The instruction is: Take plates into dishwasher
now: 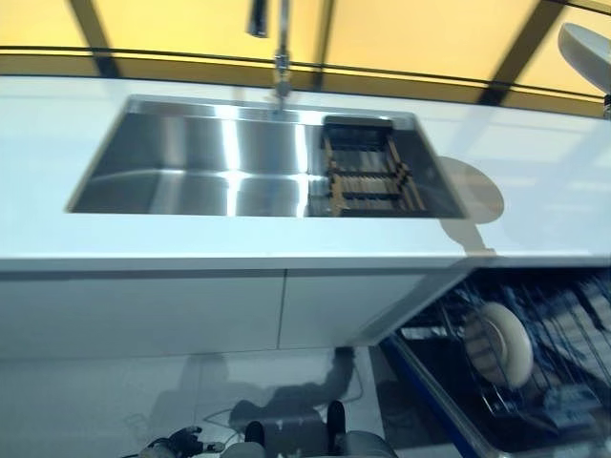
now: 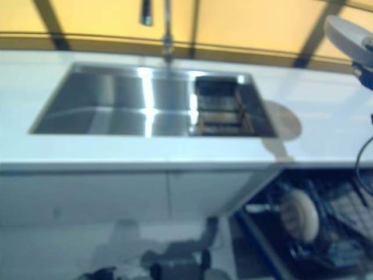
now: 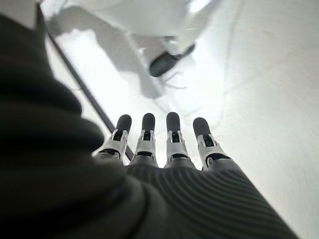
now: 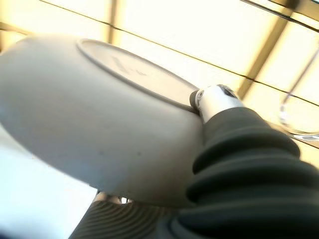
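My right hand is raised at the far right above the counter and holds a white plate from below, with the thumb pinching against its base ring. In the eye views that plate shows at the top right edge, tilted. A second white plate stands on edge in the lower rack of the open dishwasher, below the counter at the right. My left hand hangs low near the floor with straight fingers and holds nothing.
A steel sink is set in the white counter, with a dark slatted drainer in its right end and a faucet behind it. White cabinet fronts run below the counter, left of the dishwasher.
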Robot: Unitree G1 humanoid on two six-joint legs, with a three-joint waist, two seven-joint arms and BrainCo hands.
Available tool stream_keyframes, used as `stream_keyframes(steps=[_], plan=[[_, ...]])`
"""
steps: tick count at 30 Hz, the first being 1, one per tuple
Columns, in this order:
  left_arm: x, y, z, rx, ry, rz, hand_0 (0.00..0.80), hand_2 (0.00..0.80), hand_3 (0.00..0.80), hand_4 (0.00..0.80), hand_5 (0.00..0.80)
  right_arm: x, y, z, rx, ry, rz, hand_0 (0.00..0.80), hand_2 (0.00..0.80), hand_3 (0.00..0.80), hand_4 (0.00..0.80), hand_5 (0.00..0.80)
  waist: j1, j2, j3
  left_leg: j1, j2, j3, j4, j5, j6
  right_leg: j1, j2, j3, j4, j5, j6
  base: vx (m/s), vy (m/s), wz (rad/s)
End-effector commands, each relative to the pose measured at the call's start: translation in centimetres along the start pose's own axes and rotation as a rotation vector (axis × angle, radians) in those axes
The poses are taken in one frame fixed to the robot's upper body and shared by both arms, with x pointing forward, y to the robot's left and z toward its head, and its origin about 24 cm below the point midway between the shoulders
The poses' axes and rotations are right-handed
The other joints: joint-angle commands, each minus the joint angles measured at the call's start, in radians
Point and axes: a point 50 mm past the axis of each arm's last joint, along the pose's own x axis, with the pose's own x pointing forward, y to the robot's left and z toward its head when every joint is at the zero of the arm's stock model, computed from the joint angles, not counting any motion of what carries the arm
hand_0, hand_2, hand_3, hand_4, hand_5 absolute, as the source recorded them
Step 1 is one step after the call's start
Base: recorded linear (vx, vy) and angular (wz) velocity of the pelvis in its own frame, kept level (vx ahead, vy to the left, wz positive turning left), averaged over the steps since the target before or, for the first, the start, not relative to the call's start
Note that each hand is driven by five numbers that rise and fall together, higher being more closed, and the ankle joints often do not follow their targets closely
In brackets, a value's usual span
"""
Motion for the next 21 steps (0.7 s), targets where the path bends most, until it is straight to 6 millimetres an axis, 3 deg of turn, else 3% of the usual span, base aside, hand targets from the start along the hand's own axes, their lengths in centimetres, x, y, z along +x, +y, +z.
stream_keyframes(steps=[1,5,8,11,13,21], plan=[[-0.1,1.5,-0.5,0.031,0.047,0.046,0.000,0.000,0.000,0.000,0.000,1.9,-2.7,0.1,0.073,0.056,-0.133,0.800,0.800,0.800,0.800,0.800,0.029,0.001,-0.057,0.016,-0.019,0.004,0.025,-0.090,0.001,-0.018,-0.140,-0.028,0.123,0.011,-0.012,-0.172,-0.041,-0.73],[0.0,2.1,0.0,0.020,0.040,0.056,0.000,0.000,0.000,0.000,0.000,1.5,-2.1,0.3,0.149,0.064,-0.116,0.800,0.800,0.800,0.800,0.800,0.027,0.006,-0.084,-0.011,0.014,0.049,0.027,-0.073,0.000,0.063,-0.175,-0.031,0.134,-0.028,-0.032,-0.179,-0.109,-0.60],[0.1,2.4,0.7,0.021,0.015,0.059,0.000,0.000,0.000,0.000,0.000,0.7,-0.4,0.8,0.209,0.069,-0.080,0.800,0.800,0.800,0.800,0.800,0.027,0.005,-0.099,-0.021,0.031,0.096,0.012,-0.065,-0.005,0.110,-0.203,-0.052,0.111,-0.038,-0.019,-0.142,-0.184,-0.69],[0.1,2.5,1.4,0.027,-0.008,0.068,0.000,0.000,0.000,0.000,0.000,0.2,0.8,1.4,0.240,0.069,-0.053,0.800,0.800,0.800,0.800,0.800,0.024,0.002,-0.102,-0.019,0.046,0.121,0.006,-0.060,-0.011,0.128,-0.202,-0.066,0.076,-0.052,-0.011,-0.085,-0.264,-0.95],[0.2,2.5,1.8,0.039,-0.020,0.073,0.000,0.000,0.000,0.000,0.000,-0.2,1.3,1.7,0.265,0.070,-0.036,0.800,0.800,0.800,0.800,0.800,0.021,0.006,-0.101,-0.018,0.064,0.137,0.006,-0.055,-0.018,0.131,-0.185,-0.078,0.053,-0.086,-0.014,-0.064,-0.305,-0.48],[0.3,1.8,3.2,0.081,-0.073,0.048,0.000,0.000,0.000,0.000,0.000,-1.0,2.5,3.2,0.383,0.082,0.021,0.800,0.800,0.800,0.800,0.800,-0.009,0.022,-0.075,-0.033,0.119,0.125,0.012,-0.020,-0.061,0.104,-0.101,-0.032,0.016,-0.174,-0.032,-0.011,-0.314,-0.18]])
